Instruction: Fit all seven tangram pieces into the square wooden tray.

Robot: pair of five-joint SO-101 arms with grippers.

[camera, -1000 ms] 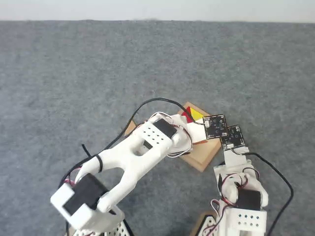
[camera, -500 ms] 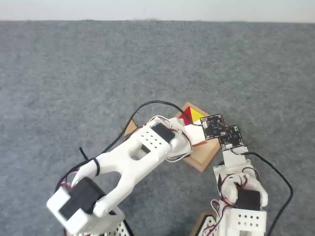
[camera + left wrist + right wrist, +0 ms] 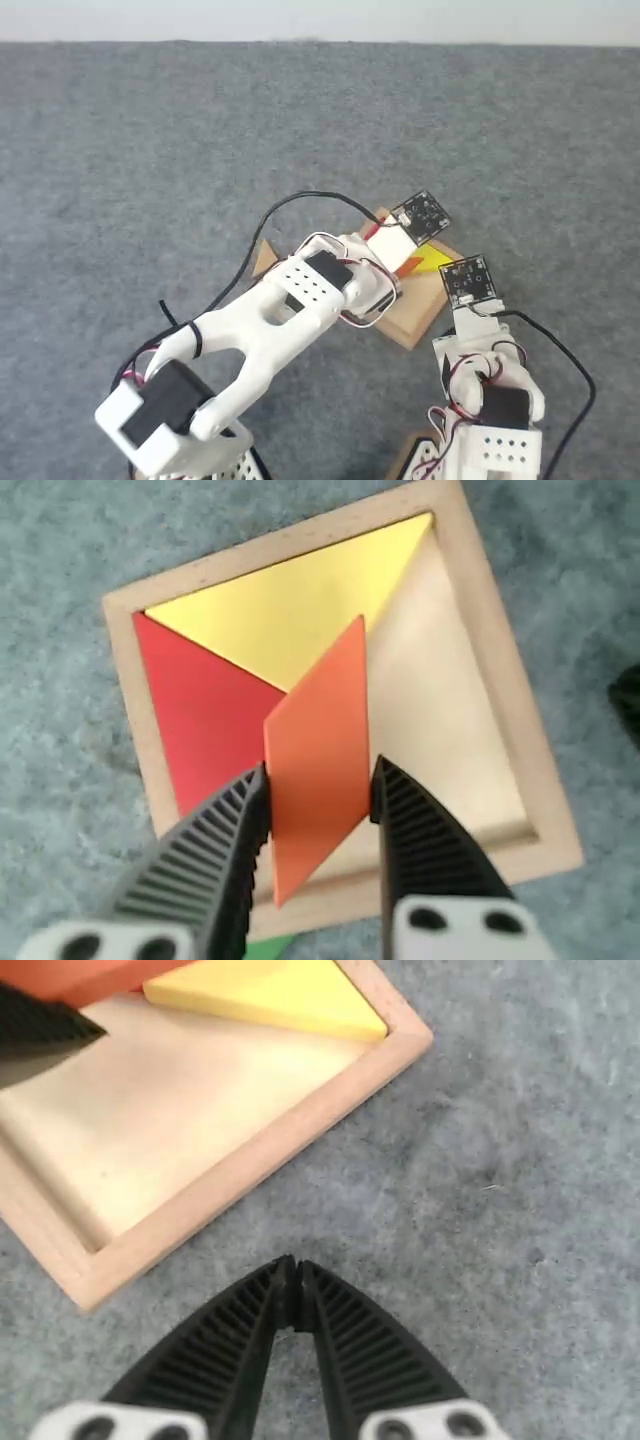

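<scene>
My left gripper (image 3: 320, 775) is shut on an orange parallelogram (image 3: 315, 760) and holds it tilted above the square wooden tray (image 3: 300, 538). A yellow triangle (image 3: 270, 620) and a red triangle (image 3: 205, 720) lie flat in the tray, and the rest of its floor is bare wood. In the high view the orange piece (image 3: 408, 266) hangs over the tray (image 3: 415, 325) under the left wrist. My right gripper (image 3: 293, 1270) is shut on nothing, low over the carpet just off the tray's rim (image 3: 250, 1160), near the corner with the yellow triangle (image 3: 270, 995).
A green piece (image 3: 265, 948) lies on the grey carpet just outside the tray's edge. The left arm (image 3: 270, 320) stretches across the near middle. The right arm (image 3: 490, 390) stands at the near right. Open carpet lies to the far side and left.
The left wrist has turned over the tray, bringing the orange parallelogram into sight. The right arm has stayed put.
</scene>
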